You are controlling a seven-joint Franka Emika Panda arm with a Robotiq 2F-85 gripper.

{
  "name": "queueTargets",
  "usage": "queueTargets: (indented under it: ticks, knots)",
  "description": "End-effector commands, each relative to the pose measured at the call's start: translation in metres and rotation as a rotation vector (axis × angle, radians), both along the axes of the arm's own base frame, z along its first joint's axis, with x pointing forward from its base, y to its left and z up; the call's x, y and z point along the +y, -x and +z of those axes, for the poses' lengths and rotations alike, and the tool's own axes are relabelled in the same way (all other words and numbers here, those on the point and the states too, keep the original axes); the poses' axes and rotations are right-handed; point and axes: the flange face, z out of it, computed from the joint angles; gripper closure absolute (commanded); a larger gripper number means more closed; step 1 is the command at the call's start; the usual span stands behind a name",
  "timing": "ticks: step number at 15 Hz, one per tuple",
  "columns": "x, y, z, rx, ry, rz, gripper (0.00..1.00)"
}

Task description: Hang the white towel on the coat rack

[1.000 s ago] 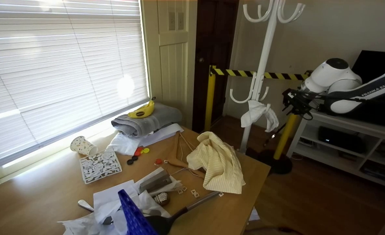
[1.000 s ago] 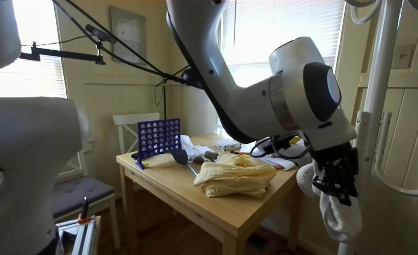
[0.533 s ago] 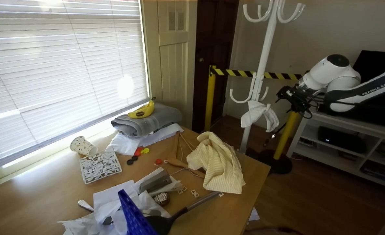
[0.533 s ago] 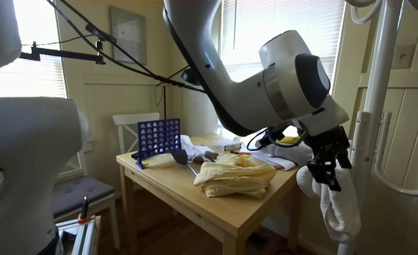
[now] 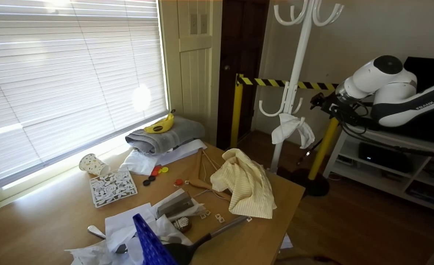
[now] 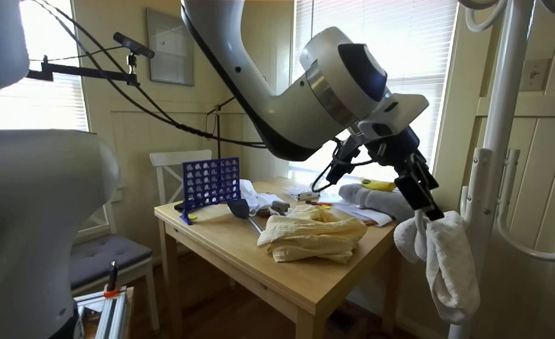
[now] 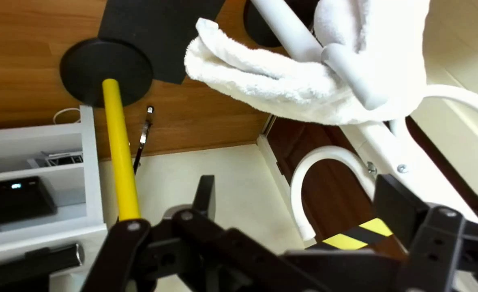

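The white towel [image 5: 292,129] hangs from a low hook of the white coat rack [image 5: 300,62], its ends drooping on both sides. In an exterior view the same towel [image 6: 452,270] drapes beside the rack's pole [image 6: 505,89], and the hook's tip pokes out by its fold. My gripper [image 6: 424,197] is just above the towel there, apart from it as far as I can tell. Seen from the wrist, the gripper [image 7: 299,196] has its fingers wide apart with nothing between them. Beyond them shows a bare hook [image 7: 303,178], while the towel [image 7: 271,87] lies higher in the picture.
A yellow post [image 5: 323,151] with striped tape [image 5: 314,85] stands by the rack, near a white shelf unit [image 5: 382,143]. The wooden table [image 6: 258,263] bears a yellow striped cloth [image 6: 312,235], a grey towel [image 6: 376,200] and a blue grid frame [image 6: 211,183].
My gripper has opened and moved up and back from the towel, towards the left in an exterior view. The towel has stayed on the hook, almost unmoved.
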Motion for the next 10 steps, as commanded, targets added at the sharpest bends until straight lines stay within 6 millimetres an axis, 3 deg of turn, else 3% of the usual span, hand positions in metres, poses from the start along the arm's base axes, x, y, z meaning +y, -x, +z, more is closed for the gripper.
queueTargets:
  ticks: [1,5,8,9,10]
  knots:
    - [0.019,-0.002,0.010,0.048,0.151,0.130,0.00]
    - [0.058,-0.007,0.028,0.064,0.279,0.344,0.00]
    - [0.103,-0.013,0.045,0.048,0.325,0.520,0.00]
    - [0.083,-0.010,0.028,0.070,0.306,0.435,0.00]
    - [0.093,-0.012,0.030,0.067,0.296,0.449,0.00]
